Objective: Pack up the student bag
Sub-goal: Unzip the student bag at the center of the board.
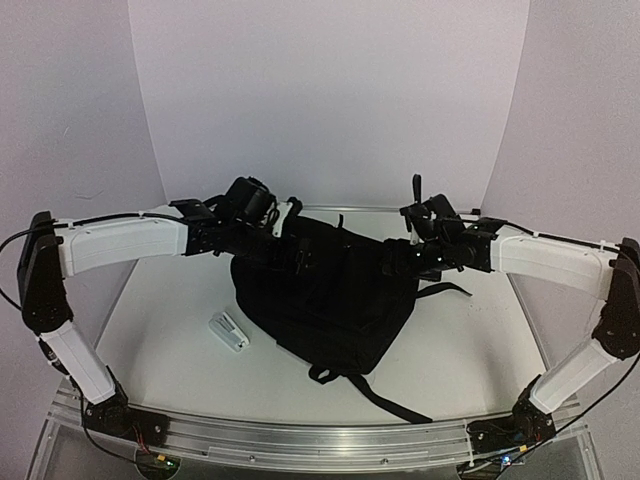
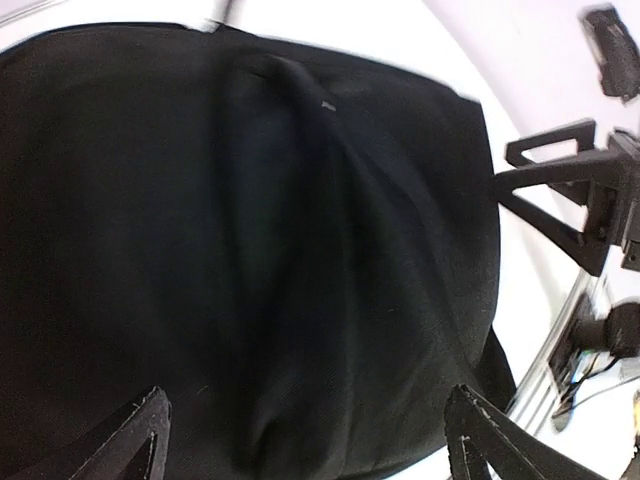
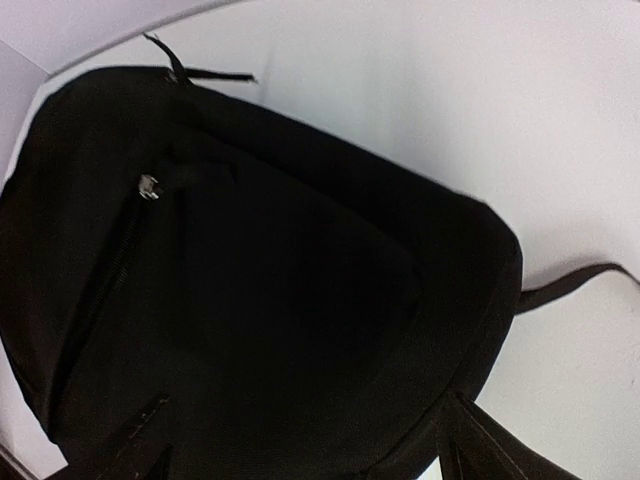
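Nearest me, the rail [image 1: 300, 440] carries both arm bases. Beyond it the bag [image 1: 330, 300] lies flat in the middle of the table [image 1: 470, 350], one strap [image 1: 385, 400] trailing toward the near edge. The left gripper [image 2: 305, 425] and right gripper [image 3: 300, 425] hang over its far end, fingers spread wide, gripping nothing. A small white object [image 1: 228, 330] lies just left of the bag.

White table [image 1: 480, 340] bears the student bag [image 1: 330, 300], a small white object [image 1: 228, 331] beside it
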Controlling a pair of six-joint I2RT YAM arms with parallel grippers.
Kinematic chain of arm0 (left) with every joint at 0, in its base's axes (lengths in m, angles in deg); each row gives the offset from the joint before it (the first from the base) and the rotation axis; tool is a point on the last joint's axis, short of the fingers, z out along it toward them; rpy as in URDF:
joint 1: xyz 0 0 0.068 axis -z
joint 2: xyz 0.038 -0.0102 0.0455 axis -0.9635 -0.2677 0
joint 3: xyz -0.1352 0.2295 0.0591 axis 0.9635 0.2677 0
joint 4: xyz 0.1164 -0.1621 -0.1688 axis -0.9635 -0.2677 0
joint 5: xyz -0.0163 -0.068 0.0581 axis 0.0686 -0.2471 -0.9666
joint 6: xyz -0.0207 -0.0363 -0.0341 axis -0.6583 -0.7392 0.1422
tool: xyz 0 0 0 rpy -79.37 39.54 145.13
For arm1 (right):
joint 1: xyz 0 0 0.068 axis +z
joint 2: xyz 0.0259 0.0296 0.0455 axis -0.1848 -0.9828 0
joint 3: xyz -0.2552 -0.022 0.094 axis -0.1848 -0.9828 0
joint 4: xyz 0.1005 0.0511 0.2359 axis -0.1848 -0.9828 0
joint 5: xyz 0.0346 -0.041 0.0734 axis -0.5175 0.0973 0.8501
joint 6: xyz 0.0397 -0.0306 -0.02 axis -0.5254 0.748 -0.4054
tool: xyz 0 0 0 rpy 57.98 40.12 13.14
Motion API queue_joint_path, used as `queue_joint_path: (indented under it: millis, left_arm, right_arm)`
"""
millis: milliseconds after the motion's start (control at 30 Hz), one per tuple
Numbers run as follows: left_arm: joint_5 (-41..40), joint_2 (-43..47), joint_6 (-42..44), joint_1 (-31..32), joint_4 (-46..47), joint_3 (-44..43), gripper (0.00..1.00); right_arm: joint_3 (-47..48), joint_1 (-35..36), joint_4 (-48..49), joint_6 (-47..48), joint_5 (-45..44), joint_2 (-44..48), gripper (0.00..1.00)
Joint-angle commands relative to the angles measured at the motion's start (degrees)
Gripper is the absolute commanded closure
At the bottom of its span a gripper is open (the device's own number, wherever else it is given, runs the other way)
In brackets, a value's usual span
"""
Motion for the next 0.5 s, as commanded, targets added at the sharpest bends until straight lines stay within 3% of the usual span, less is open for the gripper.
queue_joint_path:
  millis: [0, 300, 467]
  left_arm:
    - [0.9, -5.8, 6.3, 0.8, -3.6, -6.4, 0.04]
    - [-1.6, -11.9, 8.1, 0.9, -6.4, -10.6, 0.03]
    - [-7.5, -11.7, 8.0, 0.9, -6.6, -10.7, 0.12]
  right_arm:
    - [-1.4, 0.1, 1.1, -3.7, 2.3, 0.6, 0.18]
    - [-2.0, 0.1, 3.4, -4.5, 3.7, -1.5, 0.37]
    - [-2.1, 0.1, 5.0, -4.8, 5.4, -3.3, 0.46]
